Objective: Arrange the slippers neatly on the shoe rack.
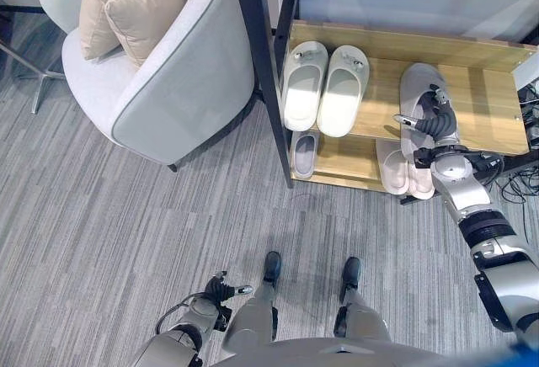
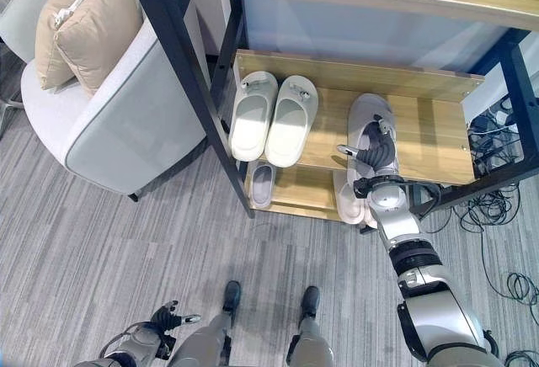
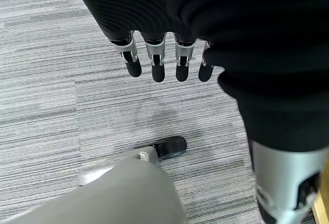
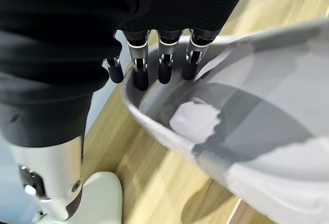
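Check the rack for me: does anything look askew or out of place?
Yes. The grey slipper under the right hand sits alone on the upper shelf, while the white pair lies side by side. Another pair pokes out from the lower shelf's edge.

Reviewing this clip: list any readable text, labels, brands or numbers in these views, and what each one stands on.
None can be read.
White slippers on the shoe rack: small ornaments near the toes, no legible print.
Grey slipper under the right hand: no text seen.
Cushions on the armchair: plain.
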Available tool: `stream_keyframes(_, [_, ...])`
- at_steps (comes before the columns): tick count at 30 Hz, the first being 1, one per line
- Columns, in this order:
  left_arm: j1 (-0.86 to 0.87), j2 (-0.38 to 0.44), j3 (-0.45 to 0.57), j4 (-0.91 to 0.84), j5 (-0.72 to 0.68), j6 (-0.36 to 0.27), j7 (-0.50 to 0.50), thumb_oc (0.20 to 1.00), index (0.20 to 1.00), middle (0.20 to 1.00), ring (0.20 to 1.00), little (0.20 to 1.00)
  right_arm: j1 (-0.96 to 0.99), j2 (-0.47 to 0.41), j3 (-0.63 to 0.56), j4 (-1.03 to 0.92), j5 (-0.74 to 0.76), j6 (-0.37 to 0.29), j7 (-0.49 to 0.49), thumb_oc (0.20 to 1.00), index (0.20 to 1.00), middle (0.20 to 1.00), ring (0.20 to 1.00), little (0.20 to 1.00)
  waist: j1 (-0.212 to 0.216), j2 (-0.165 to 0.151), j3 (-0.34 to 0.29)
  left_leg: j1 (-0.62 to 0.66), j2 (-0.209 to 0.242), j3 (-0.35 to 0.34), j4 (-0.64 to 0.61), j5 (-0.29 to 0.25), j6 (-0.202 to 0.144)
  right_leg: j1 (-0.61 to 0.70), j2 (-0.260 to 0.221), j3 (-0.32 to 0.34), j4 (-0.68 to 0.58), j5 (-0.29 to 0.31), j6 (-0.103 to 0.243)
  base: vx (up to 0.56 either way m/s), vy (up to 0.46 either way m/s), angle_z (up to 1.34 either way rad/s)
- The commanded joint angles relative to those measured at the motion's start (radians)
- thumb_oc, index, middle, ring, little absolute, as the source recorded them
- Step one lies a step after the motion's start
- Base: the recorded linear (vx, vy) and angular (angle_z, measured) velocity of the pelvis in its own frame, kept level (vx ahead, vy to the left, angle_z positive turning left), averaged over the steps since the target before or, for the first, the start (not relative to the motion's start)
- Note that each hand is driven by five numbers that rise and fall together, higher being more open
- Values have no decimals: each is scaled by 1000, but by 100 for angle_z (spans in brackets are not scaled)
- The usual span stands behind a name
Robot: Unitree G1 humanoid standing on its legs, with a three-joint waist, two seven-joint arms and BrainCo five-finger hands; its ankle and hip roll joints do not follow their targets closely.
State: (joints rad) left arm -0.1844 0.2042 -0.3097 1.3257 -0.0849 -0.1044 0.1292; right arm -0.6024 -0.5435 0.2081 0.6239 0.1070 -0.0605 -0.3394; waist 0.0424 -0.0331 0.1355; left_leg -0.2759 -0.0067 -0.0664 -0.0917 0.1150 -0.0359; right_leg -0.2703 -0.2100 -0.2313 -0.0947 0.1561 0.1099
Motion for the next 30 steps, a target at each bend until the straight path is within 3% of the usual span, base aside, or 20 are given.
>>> stream_keyframes(1, [-47, -9, 0, 84, 45, -12, 1, 1000, 1000, 1000, 1000, 1000, -38, -36, -19, -18, -38, -53, -38, 1000, 1000, 1000, 1000, 1000, 17, -18, 6, 11, 4, 76, 4, -99, -24, 76, -60, 18, 7, -27, 67, 0, 0, 0])
stream_keyframes(20, [-8, -13, 4, 85, 87, -21, -20, 1000, 1000, 1000, 1000, 1000, 73, -61, -89, -205, -7, -127, 0, 1000, 1000, 1000, 1000, 1000, 11, -24, -7, 52, 14, 83, 4, -114, -20, 110, -50, 18, 7, -45, 65, 0, 0, 0])
stream_keyframes(26, [-13, -13, 18, 79, 96, -20, -15, 1000, 1000, 1000, 1000, 1000, 112, -91, -139, -265, -146, -89, -72, 1000, 1000, 1000, 1000, 1000, 6, -20, -7, 52, 17, 83, 4, -114, -22, 108, -47, 20, 7, -49, 65, 0, 0, 0])
stream_keyframes(30, [-15, -19, 14, 82, 96, -17, -10, 1000, 1000, 1000, 1000, 1000, 129, -89, -165, -197, -194, -41, -118, 1000, 1000, 1000, 1000, 1000, 4, -17, -6, 48, 18, 84, 4, -115, -20, 103, -44, 19, 7, -50, 64, 5, -8, 0])
